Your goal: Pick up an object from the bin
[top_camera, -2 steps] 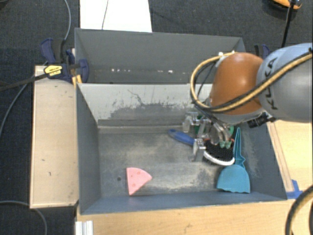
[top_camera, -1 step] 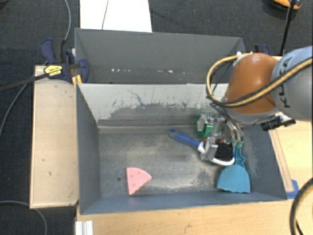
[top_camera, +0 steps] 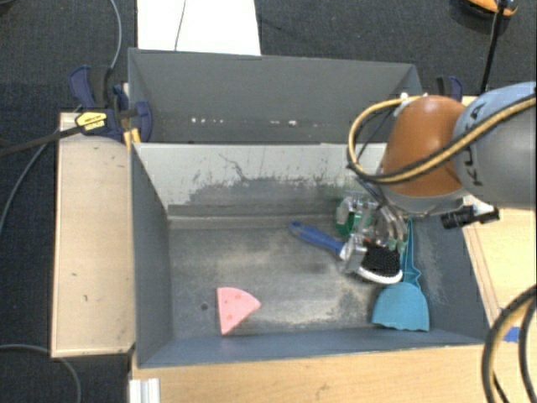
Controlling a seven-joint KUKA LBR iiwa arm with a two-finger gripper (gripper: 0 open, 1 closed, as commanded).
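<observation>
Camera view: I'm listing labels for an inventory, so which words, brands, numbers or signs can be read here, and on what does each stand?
No text can be read.
Pink wedge: no writing seen.
Light blue spatula: no writing seen.
Grey arm: a dark marking by the orange cover, too blurred to read.

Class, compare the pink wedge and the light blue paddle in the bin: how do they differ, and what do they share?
The pink wedge is a rounded slice; the light blue paddle is fan-shaped with a narrow handle. The pink wedge lies alone front left; the light blue paddle lies front right, beside the gripper. Both rest on the bin floor near its front wall.
</observation>
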